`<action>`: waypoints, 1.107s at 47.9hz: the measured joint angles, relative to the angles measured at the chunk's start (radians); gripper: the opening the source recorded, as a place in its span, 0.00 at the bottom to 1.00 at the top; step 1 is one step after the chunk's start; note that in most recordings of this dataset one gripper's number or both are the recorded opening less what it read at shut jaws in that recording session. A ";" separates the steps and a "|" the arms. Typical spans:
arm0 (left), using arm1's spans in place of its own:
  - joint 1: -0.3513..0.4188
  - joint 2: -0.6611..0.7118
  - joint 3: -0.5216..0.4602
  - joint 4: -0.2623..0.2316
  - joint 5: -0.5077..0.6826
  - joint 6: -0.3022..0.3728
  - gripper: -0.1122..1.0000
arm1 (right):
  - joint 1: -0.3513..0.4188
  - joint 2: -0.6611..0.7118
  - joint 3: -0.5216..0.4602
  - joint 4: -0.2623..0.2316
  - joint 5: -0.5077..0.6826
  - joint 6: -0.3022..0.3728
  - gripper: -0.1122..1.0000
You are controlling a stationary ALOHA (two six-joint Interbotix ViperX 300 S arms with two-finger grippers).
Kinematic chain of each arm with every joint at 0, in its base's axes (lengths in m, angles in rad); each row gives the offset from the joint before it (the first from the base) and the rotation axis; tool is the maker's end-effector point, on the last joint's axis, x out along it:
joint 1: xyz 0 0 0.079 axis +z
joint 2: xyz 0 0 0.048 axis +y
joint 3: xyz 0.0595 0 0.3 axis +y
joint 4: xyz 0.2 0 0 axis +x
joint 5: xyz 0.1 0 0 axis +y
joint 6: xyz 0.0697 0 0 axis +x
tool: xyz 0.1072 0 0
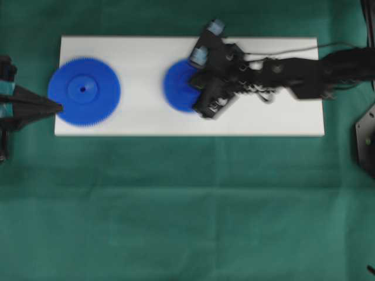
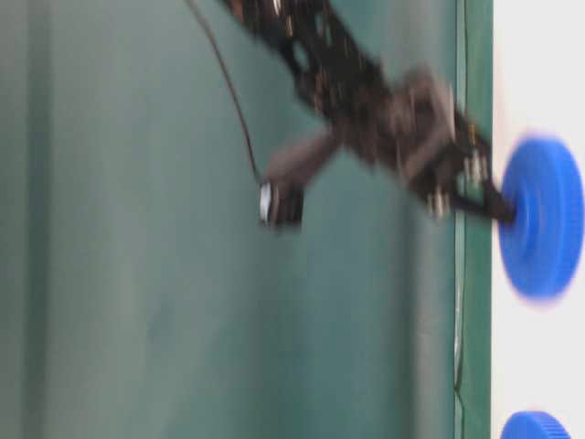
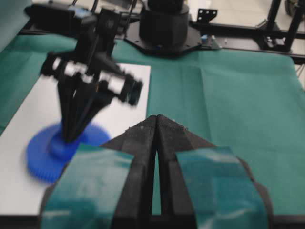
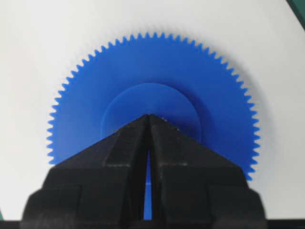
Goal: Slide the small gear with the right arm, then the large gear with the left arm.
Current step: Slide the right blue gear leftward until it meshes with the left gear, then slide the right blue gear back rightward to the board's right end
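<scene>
The small gear (image 1: 177,88) lies near the middle of the white board (image 1: 263,117). My right gripper (image 1: 194,83) is shut, its pointed tip down on the gear's raised hub. In the right wrist view the shut right gripper (image 4: 148,116) covers the hub's centre on the small gear (image 4: 152,71). At table level the right gripper (image 2: 505,215) touches the small gear (image 2: 544,219). The large gear (image 1: 84,91) sits at the board's left end. My left gripper (image 1: 57,108) is shut, just off the large gear's near-left rim. The left gripper (image 3: 156,117) looks towards the small gear (image 3: 40,157).
Green cloth (image 1: 187,205) covers the table around the board. A black arm base (image 3: 164,26) and frame rails stand at the far end in the left wrist view. Another black base plate (image 1: 366,140) sits at the right edge overhead. The board's right half (image 1: 287,114) is bare.
</scene>
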State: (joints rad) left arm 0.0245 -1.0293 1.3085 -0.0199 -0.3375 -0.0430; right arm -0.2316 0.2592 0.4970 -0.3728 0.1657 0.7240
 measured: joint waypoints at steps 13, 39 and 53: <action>-0.008 -0.034 0.021 0.000 0.000 -0.003 0.10 | 0.038 0.130 -0.210 -0.043 0.048 0.000 0.56; -0.009 -0.078 0.055 0.000 0.002 -0.002 0.10 | 0.054 0.206 -0.319 -0.061 0.017 -0.002 0.56; -0.009 -0.089 0.066 0.000 0.002 -0.002 0.10 | 0.054 0.206 -0.318 -0.061 0.020 -0.002 0.56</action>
State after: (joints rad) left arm 0.0153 -1.1183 1.3744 -0.0199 -0.3359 -0.0445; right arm -0.1779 0.4648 0.1795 -0.4341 0.1856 0.7225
